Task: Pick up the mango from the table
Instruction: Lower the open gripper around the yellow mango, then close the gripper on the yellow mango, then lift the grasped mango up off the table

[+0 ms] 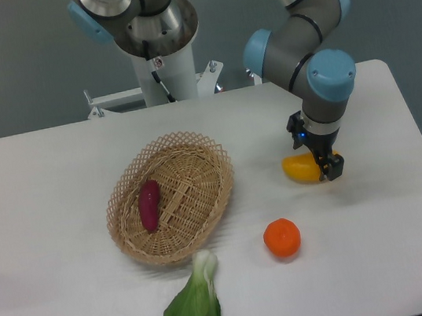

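A white bench is seen from above and in front, with the things spread across it. Toward the left, an oval wicker basket is set on the surface, and a purple sweet potato is laid inside it, against the left half of its floor. Just in front of the basket, near the front edge, a green bok choy is laid with its pale stem end pointed up at the basket rim; the two look close to touching, though contact cannot be made out. To the right of the greens, a round tangerine is placed alone on the bare surface, apart from the basket.

Further right and a little behind the tangerine, the mango is found lying on the bench, its yellow-orange body showing to the left of the gripper. The gripper is lowered from the grey and blue arm straight down over the right end of the fruit, and that end is hidden behind the dark fingers. The fingers appear to be set on either side of the mango, but whether they are pressed onto it or held apart cannot be told from this view. The mango seems to be resting on the surface.
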Tool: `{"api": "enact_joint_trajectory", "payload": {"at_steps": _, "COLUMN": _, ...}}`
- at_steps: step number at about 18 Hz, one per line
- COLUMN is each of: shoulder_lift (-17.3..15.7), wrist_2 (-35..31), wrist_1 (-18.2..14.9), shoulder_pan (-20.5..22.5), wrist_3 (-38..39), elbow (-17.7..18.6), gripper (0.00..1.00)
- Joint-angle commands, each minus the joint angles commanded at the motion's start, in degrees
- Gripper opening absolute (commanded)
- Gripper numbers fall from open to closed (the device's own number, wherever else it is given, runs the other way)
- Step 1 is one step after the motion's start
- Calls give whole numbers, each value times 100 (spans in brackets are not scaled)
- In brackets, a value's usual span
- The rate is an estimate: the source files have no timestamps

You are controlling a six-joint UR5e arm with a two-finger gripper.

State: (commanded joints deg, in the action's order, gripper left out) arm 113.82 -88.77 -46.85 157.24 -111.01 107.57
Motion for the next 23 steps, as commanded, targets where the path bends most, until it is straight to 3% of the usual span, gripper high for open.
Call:
{"api": "enact_joint_trajectory", "payload": {"at_steps": 3, "shoulder_lift": 35, "wrist_2": 0, "wrist_1": 0, "shoulder_pan": 0, "wrist_3": 0, "elbow": 27, "gripper": 100}}
{"api": "enact_joint_trajectory", "payload": {"at_steps": 7, "shoulder_lift": 35, "wrist_2": 0, "wrist_1": 0, "shoulder_pan": 0, "wrist_3": 53, "elbow": 18, "gripper": 72}}
{"api": "enact_joint_trajectory", "payload": {"at_steps": 10, "shoulder_lift": 27, "wrist_2": -35, "wrist_1": -17, "shoulder_pan": -9, "wrist_3": 88, "elbow": -78, "gripper": 57}}
{"api": "enact_joint_trajectory", "payload": {"at_steps": 18, "shoulder_lift": -237, "wrist_2": -53, "wrist_1": -201, "shoulder_pan": -88, "wrist_3": 1150, "elbow": -404, "gripper": 57}}
{"api": "enact_joint_trajectory", "payload": {"at_steps": 23, "shoulder_lift": -413, "wrist_2": -35, "wrist_1": -763, "shoulder_pan": -395, "wrist_3": 1730, "elbow": -684, "gripper": 57}}
